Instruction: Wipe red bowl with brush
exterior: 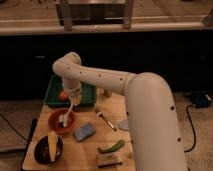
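Observation:
The red bowl (61,120) sits on the wooden table at the left, in front of a green tray. My gripper (74,101) hangs just above the bowl's far right rim and holds the slim white brush (67,114). The pale handle slants down and left from the gripper. The white head rests inside the bowl near its middle.
A dark bowl (48,148) with a yellow item stands in front of the red bowl. A blue sponge (85,131), a fork (106,120), a green pod (112,147) and a blocky scrub brush (110,159) lie to the right. The green tray (87,93) holds an orange item (63,95).

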`<state>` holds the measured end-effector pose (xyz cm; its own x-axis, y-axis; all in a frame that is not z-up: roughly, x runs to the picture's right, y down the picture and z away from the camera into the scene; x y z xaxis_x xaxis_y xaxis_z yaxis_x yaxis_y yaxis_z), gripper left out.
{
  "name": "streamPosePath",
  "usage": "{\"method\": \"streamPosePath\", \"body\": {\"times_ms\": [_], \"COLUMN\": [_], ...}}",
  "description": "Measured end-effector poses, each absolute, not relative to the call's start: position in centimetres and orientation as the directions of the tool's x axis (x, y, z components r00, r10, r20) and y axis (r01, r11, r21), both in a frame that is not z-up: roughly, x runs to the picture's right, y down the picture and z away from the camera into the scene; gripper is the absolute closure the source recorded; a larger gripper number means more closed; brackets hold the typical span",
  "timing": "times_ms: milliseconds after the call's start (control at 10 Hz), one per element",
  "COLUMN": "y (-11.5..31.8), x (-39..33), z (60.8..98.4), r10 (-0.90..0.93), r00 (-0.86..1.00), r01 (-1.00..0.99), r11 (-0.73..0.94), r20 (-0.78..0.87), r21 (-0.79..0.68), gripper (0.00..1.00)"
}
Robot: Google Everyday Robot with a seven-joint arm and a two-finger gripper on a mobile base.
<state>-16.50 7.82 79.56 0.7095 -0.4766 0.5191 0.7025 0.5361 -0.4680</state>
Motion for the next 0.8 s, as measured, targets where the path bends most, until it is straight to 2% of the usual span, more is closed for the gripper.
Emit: {"method": "streamPosePath", "body": {"times_ms": [800], "y": [7.9], "x": [-16.78], "z": [79.53], "r10": [-0.479], "r00": [0.706], "r01": [0.706], "r11": [0.534], "r20": [0.521], "r21": [-0.466], "gripper": [1.0]}}
